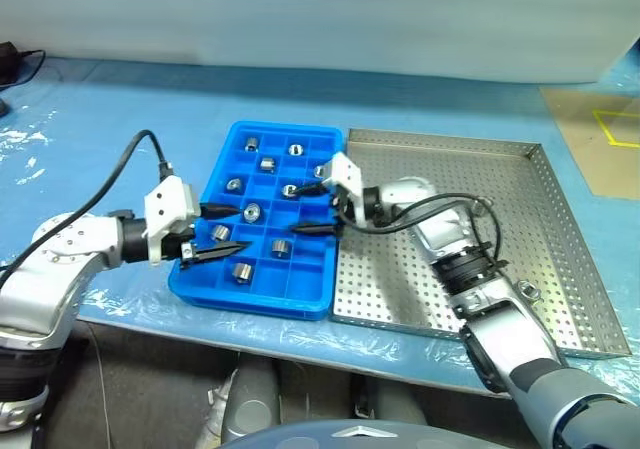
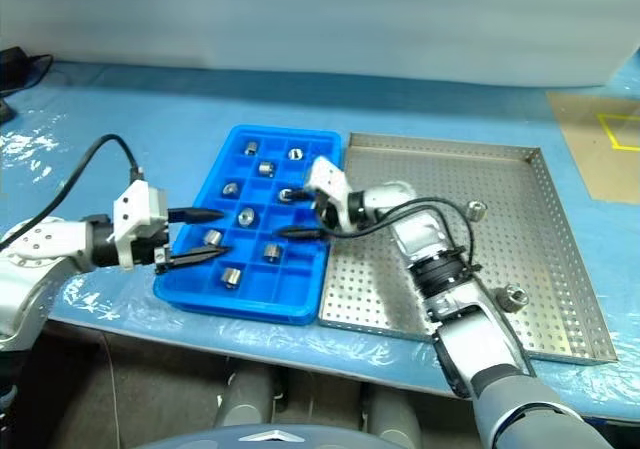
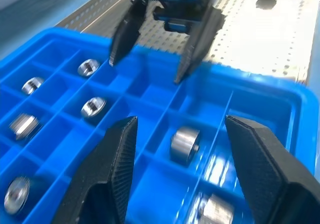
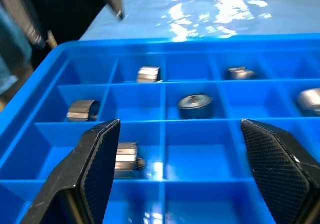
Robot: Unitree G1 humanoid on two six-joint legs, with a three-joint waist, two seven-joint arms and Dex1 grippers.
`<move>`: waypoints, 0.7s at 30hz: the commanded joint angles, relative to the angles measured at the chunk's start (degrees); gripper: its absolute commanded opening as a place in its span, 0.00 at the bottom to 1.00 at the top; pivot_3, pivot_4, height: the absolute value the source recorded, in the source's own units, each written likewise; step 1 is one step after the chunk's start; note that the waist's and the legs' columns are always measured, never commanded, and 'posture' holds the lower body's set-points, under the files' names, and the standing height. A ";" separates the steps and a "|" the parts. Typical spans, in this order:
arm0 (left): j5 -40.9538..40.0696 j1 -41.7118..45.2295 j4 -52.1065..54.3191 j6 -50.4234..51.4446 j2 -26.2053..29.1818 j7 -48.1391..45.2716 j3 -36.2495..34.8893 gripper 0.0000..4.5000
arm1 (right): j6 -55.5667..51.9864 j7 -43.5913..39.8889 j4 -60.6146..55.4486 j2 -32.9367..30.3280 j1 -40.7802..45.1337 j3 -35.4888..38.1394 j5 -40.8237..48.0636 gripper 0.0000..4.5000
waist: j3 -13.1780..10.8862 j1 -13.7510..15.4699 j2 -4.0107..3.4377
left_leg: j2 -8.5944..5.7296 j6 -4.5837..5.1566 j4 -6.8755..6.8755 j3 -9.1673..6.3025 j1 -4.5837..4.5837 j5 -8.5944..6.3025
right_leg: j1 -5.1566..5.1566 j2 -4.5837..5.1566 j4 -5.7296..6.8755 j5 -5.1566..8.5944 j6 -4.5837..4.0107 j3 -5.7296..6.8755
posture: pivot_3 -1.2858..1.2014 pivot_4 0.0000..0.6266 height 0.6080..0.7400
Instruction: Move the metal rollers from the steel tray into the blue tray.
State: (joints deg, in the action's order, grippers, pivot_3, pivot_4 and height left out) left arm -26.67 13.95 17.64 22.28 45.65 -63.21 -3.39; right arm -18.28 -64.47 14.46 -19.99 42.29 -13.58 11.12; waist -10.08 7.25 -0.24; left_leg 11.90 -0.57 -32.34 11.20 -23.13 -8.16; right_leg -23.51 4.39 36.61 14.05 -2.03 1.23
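The blue tray (image 1: 252, 303) lies left of the steel tray (image 1: 565, 269), touching it. Several metal rollers (image 1: 252, 211) sit in its compartments, one to a cell. Two more rollers (image 2: 514, 295) (image 2: 477, 209) lie on the steel tray's perforated floor. My left gripper (image 1: 212, 231) hangs over the blue tray's left side, open and empty, with a roller (image 3: 185, 144) in the cell below it. Over the same tray's right side my right gripper (image 1: 312, 210) points left, open wide with nothing between its fingers (image 4: 100, 154). The two grippers face each other across the tray.
The trays rest on a table with a light blue covering (image 1: 120, 119); its front edge runs just before the trays. A black cable (image 1: 18, 67) lies at the far left corner. A brown patch with yellow tape (image 1: 600, 134) lies at the far right.
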 commanded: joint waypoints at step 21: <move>6.82 21.28 -23.44 -13.10 -17.12 -12.82 16.18 0.65 | 4.65 28.48 2.60 -13.69 -13.90 22.77 -2.39 0.87 | 0.01 -8.11 0.01 | -0.03 0.16 -0.29 0.39 0.07 -0.07 | 0.01 -0.19 0.06 -0.02 0.00 -0.21 | 0.40 0.24 1.00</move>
State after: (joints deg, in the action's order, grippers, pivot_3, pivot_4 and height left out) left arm -19.87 34.47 -6.28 10.13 27.95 -75.15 13.40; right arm -16.12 -37.71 15.23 -33.88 26.72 8.15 9.40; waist -10.07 -0.86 -0.23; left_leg 11.87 -0.39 -32.65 11.59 -23.07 -8.24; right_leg -23.50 4.20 36.68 14.04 -2.04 1.02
